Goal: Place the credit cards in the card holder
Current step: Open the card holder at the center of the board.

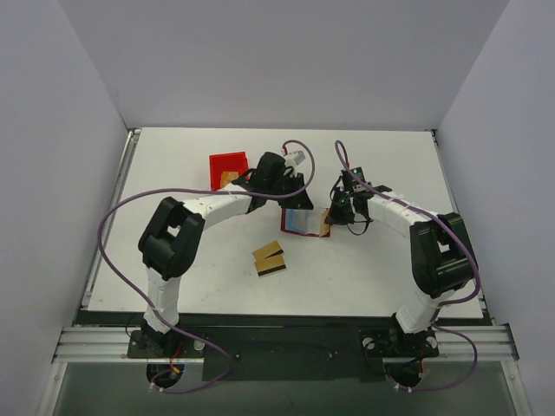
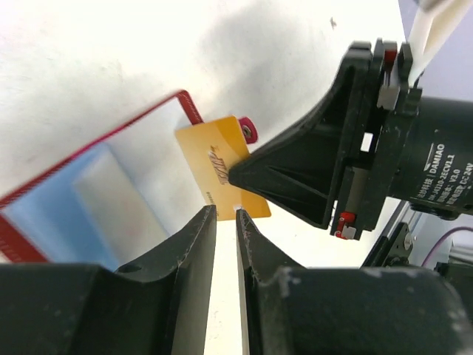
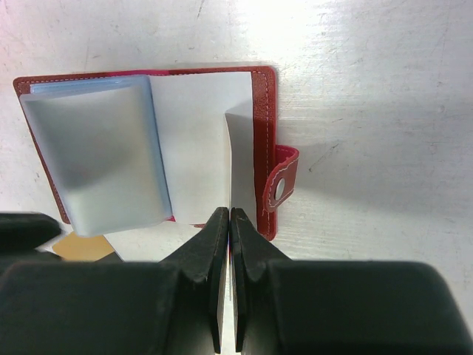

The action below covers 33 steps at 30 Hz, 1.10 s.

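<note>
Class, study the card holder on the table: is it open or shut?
Open. The card holder lies spread flat in the right wrist view, clear pockets showing inside and its snap tab unfastened.

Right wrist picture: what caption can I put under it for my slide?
Right pincer pinching a gold card over the open red wallet, another peeking out beside it.

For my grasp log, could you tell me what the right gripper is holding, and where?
The right gripper pinches a gold credit card at one edge.
</note>
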### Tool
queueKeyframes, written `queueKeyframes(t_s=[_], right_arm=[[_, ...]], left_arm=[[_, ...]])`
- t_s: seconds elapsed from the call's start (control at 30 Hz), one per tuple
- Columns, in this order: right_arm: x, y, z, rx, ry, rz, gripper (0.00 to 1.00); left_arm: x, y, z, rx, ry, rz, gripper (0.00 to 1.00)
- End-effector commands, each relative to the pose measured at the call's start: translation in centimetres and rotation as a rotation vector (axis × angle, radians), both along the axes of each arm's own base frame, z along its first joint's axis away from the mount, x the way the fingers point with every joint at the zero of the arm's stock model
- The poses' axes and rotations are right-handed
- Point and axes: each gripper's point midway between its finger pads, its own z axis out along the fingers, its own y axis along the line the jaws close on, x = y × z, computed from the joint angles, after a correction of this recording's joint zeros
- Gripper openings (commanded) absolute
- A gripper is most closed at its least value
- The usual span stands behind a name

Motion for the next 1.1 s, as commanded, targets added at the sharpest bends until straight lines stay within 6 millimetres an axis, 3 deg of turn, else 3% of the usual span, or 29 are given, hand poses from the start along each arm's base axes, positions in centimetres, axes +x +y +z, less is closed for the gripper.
queueKeyframes(t_s=[0.0,0.3,0.57,0.77,1.07], right_arm=[[0.2,-0.7,-0.3,-0.037,0.021,-0.02,0.0],[0.0,-0.8,-0.6,-0.043,0.029,-0.017,0.0],[-0.2,-0.9,-1.2,-0.04,0.05,-0.016,0.0],[-0.1,-0.7,-1.1,-0.034,0.049,-0.011,0.0],[-0.1,-0.8,-1.2,-0.031,0.051,-0.016,0.0]], left_arm=[[2.2,2.2,2.6,-0.027,-0.056,0.073,0.27],[4.1,6.0,1.9,0.104,-0.055,0.213,0.27],[4.4,8.6,1.1,0.265,-0.082,0.289,0.2],[4.1,8.0,0.3,0.306,-0.074,0.272,0.0],[4.3,8.0,-1.3,0.364,-0.063,0.275,0.0]])
